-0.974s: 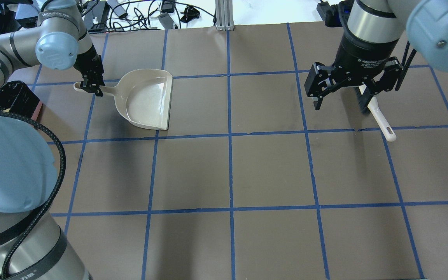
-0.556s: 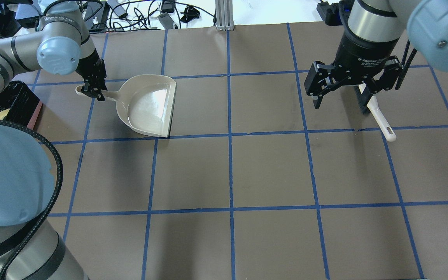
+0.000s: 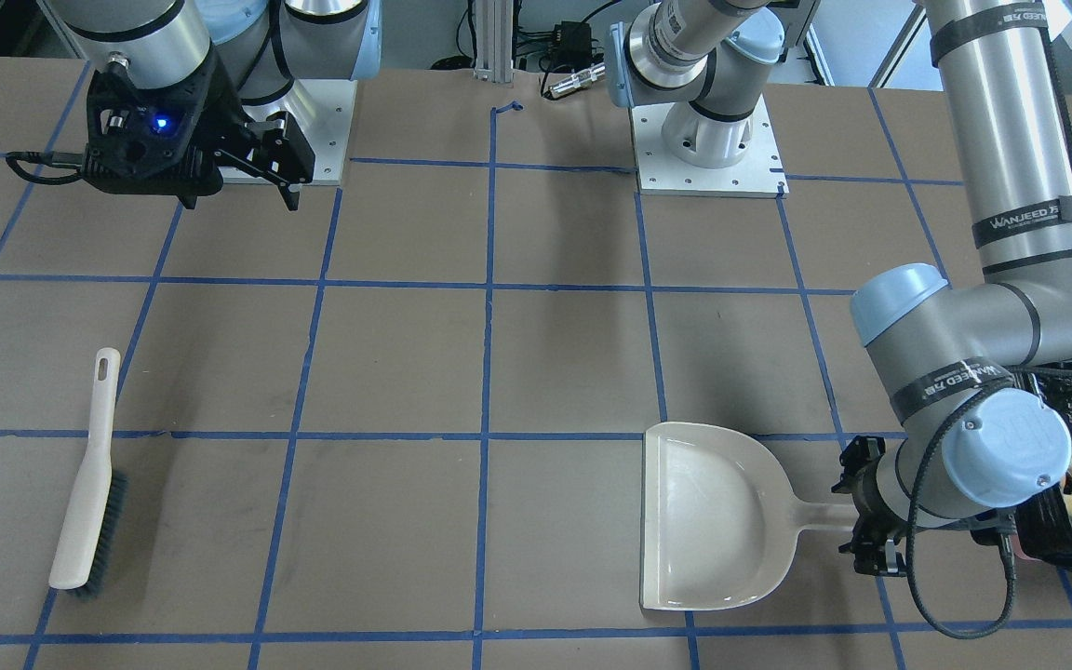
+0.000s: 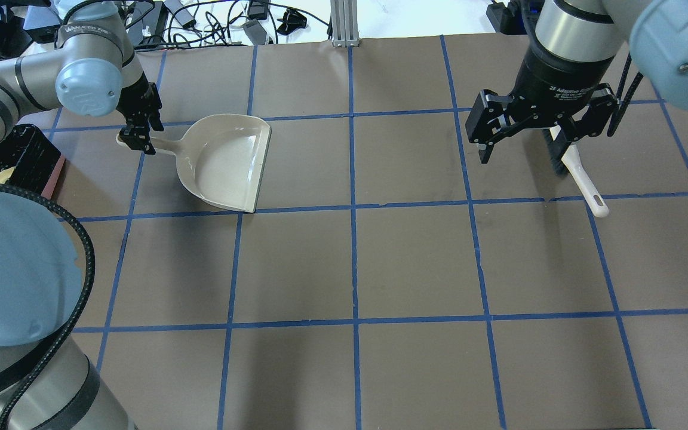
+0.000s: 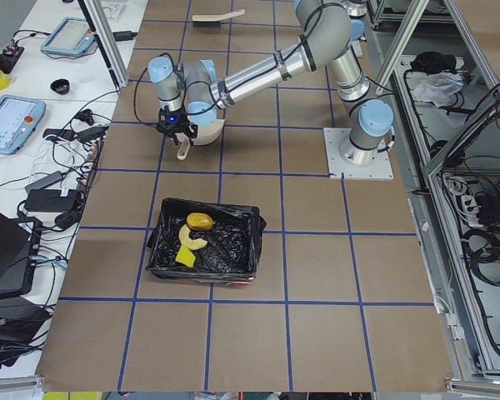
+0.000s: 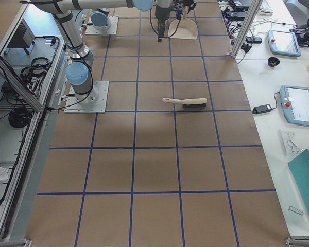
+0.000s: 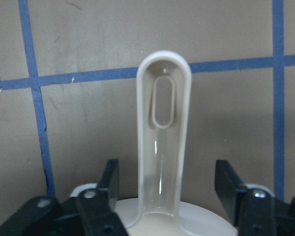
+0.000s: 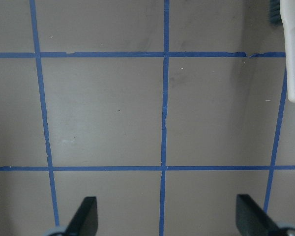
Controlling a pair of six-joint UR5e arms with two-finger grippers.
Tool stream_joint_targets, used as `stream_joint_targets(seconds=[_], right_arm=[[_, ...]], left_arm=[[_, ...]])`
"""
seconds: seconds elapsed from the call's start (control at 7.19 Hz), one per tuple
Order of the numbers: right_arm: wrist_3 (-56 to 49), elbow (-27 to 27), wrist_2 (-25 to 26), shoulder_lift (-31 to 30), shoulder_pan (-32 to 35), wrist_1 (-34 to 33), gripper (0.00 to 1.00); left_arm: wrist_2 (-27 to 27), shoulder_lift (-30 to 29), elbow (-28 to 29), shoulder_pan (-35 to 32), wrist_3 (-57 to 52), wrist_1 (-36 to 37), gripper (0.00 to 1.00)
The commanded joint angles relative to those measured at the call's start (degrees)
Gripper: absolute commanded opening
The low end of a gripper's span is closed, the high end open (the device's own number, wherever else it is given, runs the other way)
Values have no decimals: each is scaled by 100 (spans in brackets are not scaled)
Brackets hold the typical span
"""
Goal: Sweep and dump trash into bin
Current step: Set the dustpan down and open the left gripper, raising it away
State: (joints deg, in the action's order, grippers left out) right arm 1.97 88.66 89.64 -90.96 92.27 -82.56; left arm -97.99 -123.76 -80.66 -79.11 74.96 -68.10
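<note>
Now the left tool [image 7: 166,179] stands with its fingers [image 7: 108,179] apart, one on each side of the pan's handle [image 7: 163,142] and clear of it; a second ago it was down on that handle. The pan [image 4: 224,160] has turned a little and slid slightly toward the robot since then, and it lies flat on the tabletop [image 4: 415,257] with nothing in it. I read this as a release: the pan has been put down and let go.

Over on the other side, the right tool [image 8: 168,219] is also spread wide and holds nothing. It hangs above the tabletop much where it was a second ago, perhaps a touch farther from the robot. The brush [image 3: 89,484] lies flat on the tabletop on that side, and no tool touches it.

All the trash sits in the bin [image 5: 233,250], which stands on the robot's left, near the pan. The side view shows the roll [image 5: 200,222], the croissant [image 5: 187,240] and the sponge [image 5: 184,259] together on the black liner. No scrap shows on the tabletop in any view.

So the sweeping and dumping look done, and both tools are put down. What is left, by my judgement, is for the left arm to lift away from the handle without nudging the pan.
</note>
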Motion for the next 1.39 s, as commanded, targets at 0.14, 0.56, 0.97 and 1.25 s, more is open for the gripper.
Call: stream_joint_targets(seconds=[0.14, 0.56, 0.97, 1.25], right_arm=[[6, 2, -8, -27, 1, -58, 100], [-3, 2, -210, -185, 1, -76, 100], [-3, 20, -202, -159, 28, -85, 100], [6, -15, -158, -185, 19, -93, 100]], left_arm=[[-61, 141, 321, 53, -87, -10, 100], [-264, 527, 542, 430, -971, -54, 100], [-142, 1019, 551, 948, -2331, -80, 100], [-18, 1283, 542, 1353, -3387, -281, 100]])
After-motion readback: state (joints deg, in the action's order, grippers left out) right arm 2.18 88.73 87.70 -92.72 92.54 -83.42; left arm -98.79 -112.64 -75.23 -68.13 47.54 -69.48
